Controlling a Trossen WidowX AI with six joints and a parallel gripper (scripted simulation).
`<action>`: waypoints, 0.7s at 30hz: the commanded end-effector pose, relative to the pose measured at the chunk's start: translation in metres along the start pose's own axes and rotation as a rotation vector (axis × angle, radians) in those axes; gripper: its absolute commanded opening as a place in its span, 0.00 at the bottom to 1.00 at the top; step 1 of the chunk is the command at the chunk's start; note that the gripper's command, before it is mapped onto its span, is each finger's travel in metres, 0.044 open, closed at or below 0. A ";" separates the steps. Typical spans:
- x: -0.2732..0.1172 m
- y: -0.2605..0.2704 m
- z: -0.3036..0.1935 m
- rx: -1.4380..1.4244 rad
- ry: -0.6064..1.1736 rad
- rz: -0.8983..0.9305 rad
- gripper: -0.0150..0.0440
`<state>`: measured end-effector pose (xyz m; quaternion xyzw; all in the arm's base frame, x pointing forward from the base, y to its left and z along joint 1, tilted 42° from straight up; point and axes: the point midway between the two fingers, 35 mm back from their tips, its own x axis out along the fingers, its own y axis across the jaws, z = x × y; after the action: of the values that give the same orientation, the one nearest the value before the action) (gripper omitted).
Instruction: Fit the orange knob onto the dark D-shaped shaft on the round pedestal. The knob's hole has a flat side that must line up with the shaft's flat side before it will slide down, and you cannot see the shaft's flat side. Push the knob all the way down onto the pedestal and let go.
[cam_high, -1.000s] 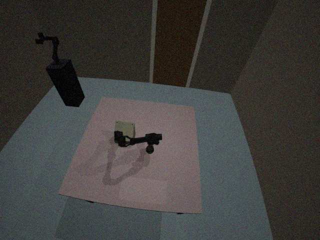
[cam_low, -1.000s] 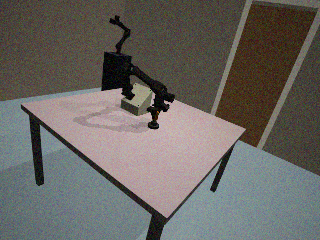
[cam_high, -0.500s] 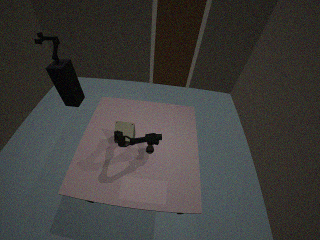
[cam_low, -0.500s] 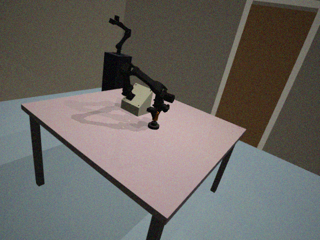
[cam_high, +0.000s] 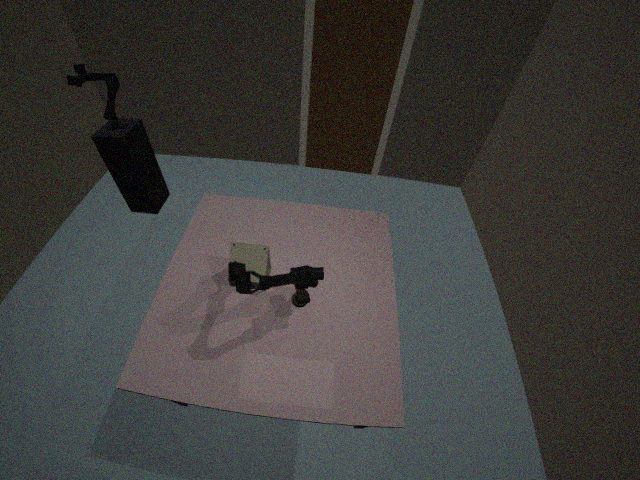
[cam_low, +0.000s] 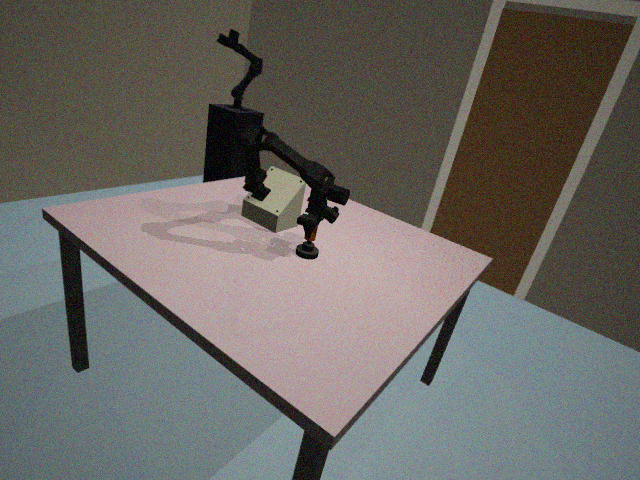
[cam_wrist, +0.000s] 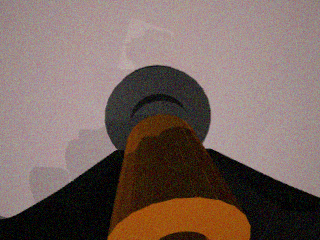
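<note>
The orange knob (cam_low: 310, 235) (cam_wrist: 167, 170) is a tall tapered piece, held upright in my gripper (cam_low: 310, 231) (cam_wrist: 163, 157), which is shut on it. The round dark pedestal (cam_high: 301, 303) (cam_low: 307, 253) (cam_wrist: 158, 80) stands on the table below. In the wrist view the knob's far end overlaps the pedestal's raised middle. In the exterior view the knob's lower end is just over that raised middle. The D-shaped shaft is hidden behind or under the knob, and I cannot tell whether the knob is touching it or how the flat sides are turned.
A pale sloped box (cam_high: 250, 254) (cam_low: 291, 206) carries my arm's base on the pink table (cam_high: 351, 335) (cam_low: 336, 330). A dark column (cam_high: 134, 167) (cam_low: 227, 144) with another arm on top stands beyond the table's edge.
</note>
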<state>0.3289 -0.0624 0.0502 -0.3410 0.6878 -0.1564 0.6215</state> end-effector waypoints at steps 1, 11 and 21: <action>0.001 -0.001 0.001 -0.028 -0.001 -0.004 0.25; 0.003 -0.001 0.000 -0.028 -0.001 -0.004 0.25; 0.001 0.000 0.000 -0.028 -0.001 -0.004 0.25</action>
<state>0.3287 -0.0643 0.0479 -0.3484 0.6895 -0.1481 0.6174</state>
